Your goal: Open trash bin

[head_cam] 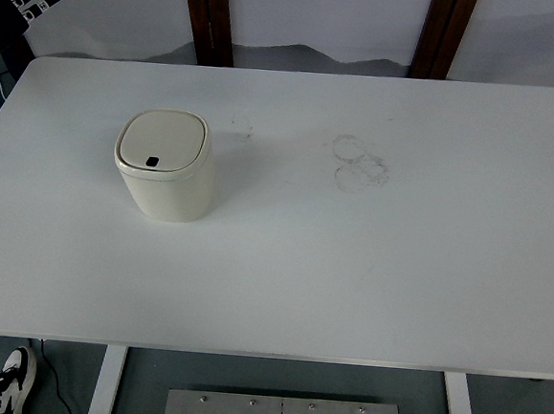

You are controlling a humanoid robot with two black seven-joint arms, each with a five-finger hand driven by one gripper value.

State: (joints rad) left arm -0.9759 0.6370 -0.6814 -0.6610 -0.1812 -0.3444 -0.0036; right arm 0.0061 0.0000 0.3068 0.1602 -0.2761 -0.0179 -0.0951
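**A:** Where do you stand right now?

**B:** You have a small cream trash bin [165,168] upright on the left half of the white table [347,289], well back from the near edge. Its lid [163,141] is down and sits flush, with a small dark button [153,162] at the lid's near side. Only your left hand shows in the head view, at the top left corner, so you cannot tell how far open the right hand's fingers are or whether they hold anything. Nothing touches the bin.

**A:** So nothing is done yet?

**B:** As I judge it, no. The lid is closed and the reach has not begun.

**A:** What could go wrong from here?

**B:** The bin looks light and stands free on a smooth top. If you press the button at a slant rather than straight down, you may push the whole bin away or tip it toward the far side. If you come in from the left too low, your arm may knock the wall of the bin before a finger reaches the lid.

**A:** Anything else?

**B:** The button is small and dark, so a wide fingertip may land on the lid beside it and nothing opens. The lid probably springs up toward the far edge, so a hand hovering over it would block it. The faint ring marks [360,162] at mid table are only stains and no obstacle.
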